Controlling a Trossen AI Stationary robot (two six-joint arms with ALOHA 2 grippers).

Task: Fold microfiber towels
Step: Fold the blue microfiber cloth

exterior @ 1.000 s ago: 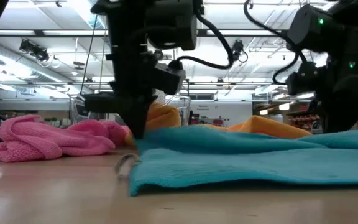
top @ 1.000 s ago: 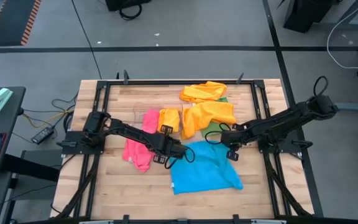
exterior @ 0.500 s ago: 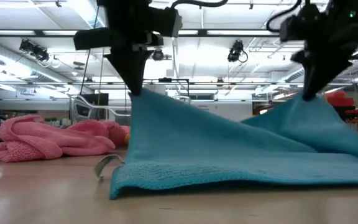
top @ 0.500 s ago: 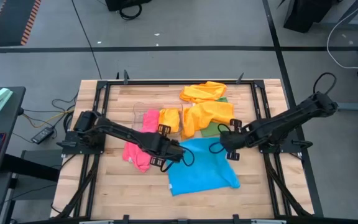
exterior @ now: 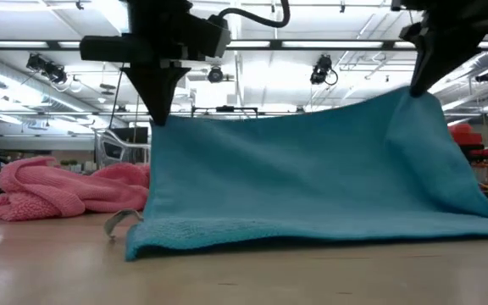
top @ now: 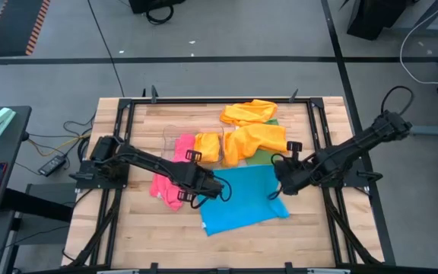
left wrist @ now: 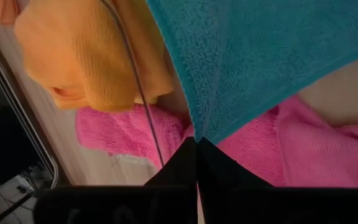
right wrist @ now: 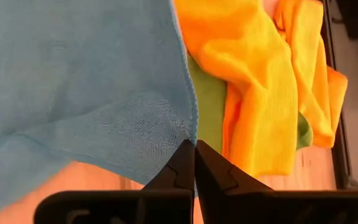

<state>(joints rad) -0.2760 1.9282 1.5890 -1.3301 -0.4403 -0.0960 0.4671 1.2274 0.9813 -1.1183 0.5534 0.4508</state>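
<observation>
The blue towel (exterior: pixel 303 182) hangs like a curtain between my two grippers, its lower edge (exterior: pixel 312 237) resting on the table. My left gripper (exterior: pixel 155 119) is shut on one upper corner and my right gripper (exterior: pixel 418 85) on the other. From above, the blue towel (top: pixel 242 199) lies at the table's middle, between the left gripper (top: pixel 215 185) and the right gripper (top: pixel 280 183). A pink towel (top: pixel 166 186) lies crumpled to the left. Orange and yellow towels (top: pixel 253 137) lie heaped behind, over a green towel (top: pixel 263 156). My left gripper pinches the blue towel's upper left corner (left wrist: pixel 197 127) between its two fingertips, slanting down from above. The cloth fans out from the pinch and hangs below it. My right gripper pinches the upper right corner (right wrist: pixel 188 132) at the hemmed edge, also slanting down. The top edge runs nearly taut between both holds.
A clear bin (top: pixel 175 135) at the far middle holds an orange towel (top: pixel 207 146) and a pink one (top: pixel 183 146). A small grey tag (exterior: pixel 119 222) sticks out at the blue towel's lower left corner. Bare wood shows along the near edge.
Both grippers have risen, shut all the while, lifting the blue towel's far edge off the table. The towel has gone from lying flat to hanging upright between them, and its near edge has stayed on the wood and slid slightly left. The right gripper has also rolled.
</observation>
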